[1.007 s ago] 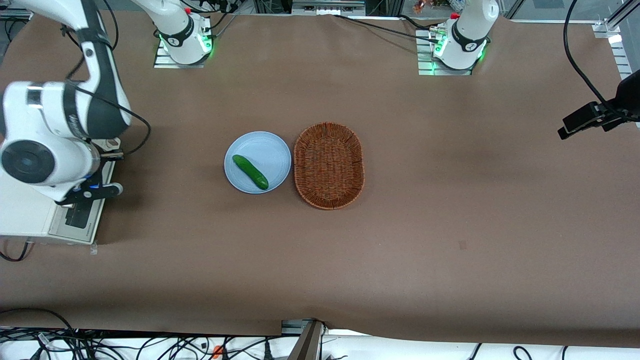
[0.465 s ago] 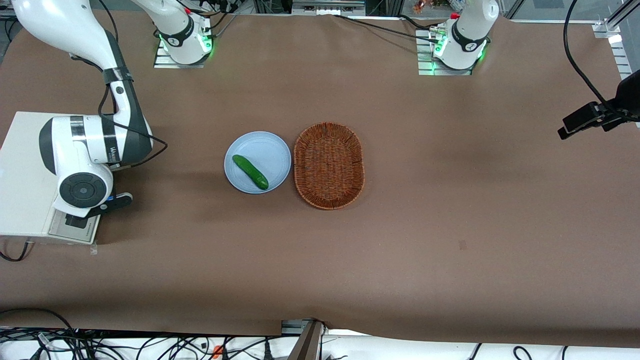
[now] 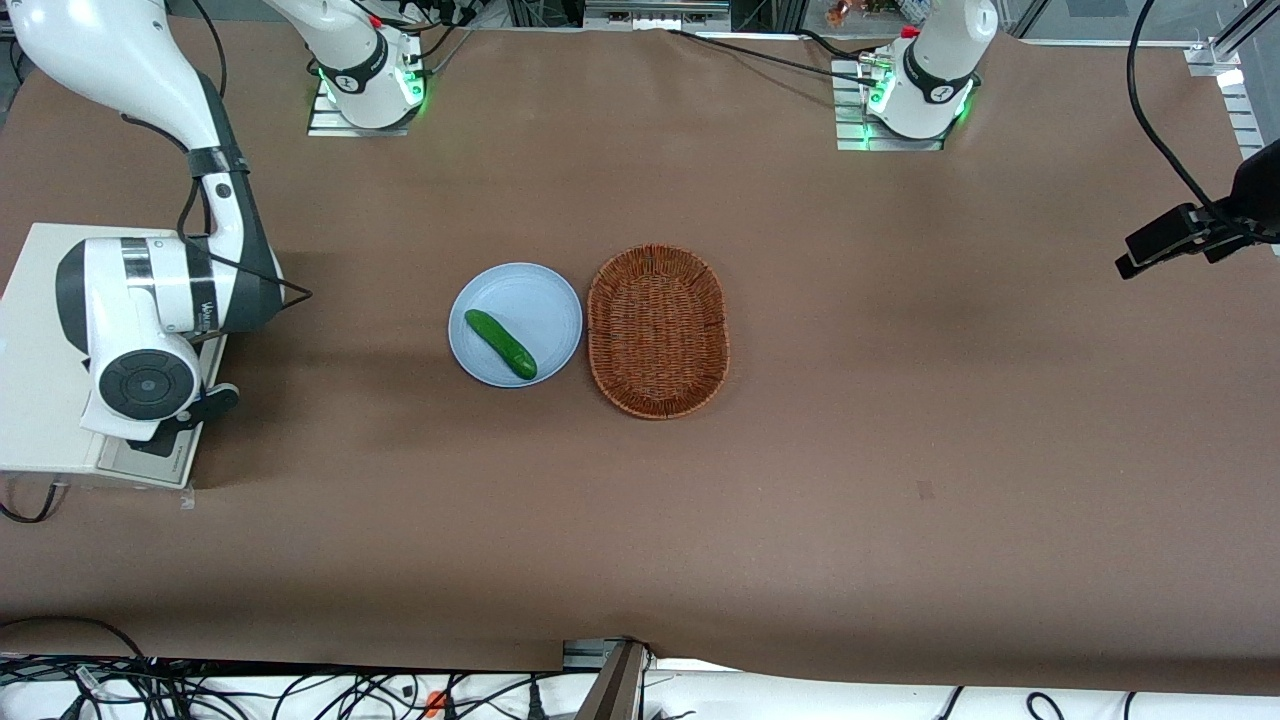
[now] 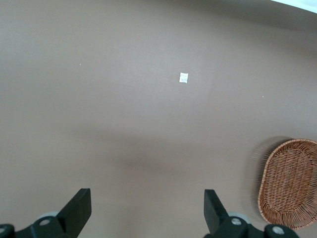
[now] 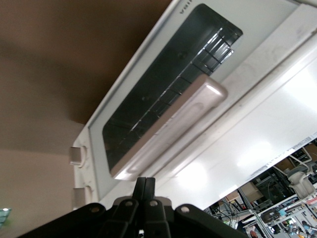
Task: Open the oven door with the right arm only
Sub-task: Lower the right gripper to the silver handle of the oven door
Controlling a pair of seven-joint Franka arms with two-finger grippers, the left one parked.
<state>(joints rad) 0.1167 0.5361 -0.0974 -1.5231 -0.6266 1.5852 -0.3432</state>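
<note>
The cream-white toaster oven (image 3: 40, 340) stands at the working arm's end of the table. Its oven door (image 5: 163, 94), a cream-white frame round a dark glass window, lies flush against the oven's body. The silver bar handle (image 5: 168, 129) runs along the door's edge. My right arm (image 3: 150, 310) hangs over the oven's front, and its wrist covers most of the door (image 3: 150, 462) in the front view. The gripper (image 5: 145, 182) is shut with nothing in it, its tips close to the handle and apart from it.
A light blue plate (image 3: 540, 290) with a green cucumber (image 3: 500, 343) on it sits mid-table. A brown wicker basket (image 3: 657, 330) lies beside it, and also shows in the left wrist view as the basket (image 4: 292, 183).
The right arm has swung down from a high, blurred pose and settled lower over the oven's front, shifting slightly toward the oven in the last half second. The door has not moved.
</note>
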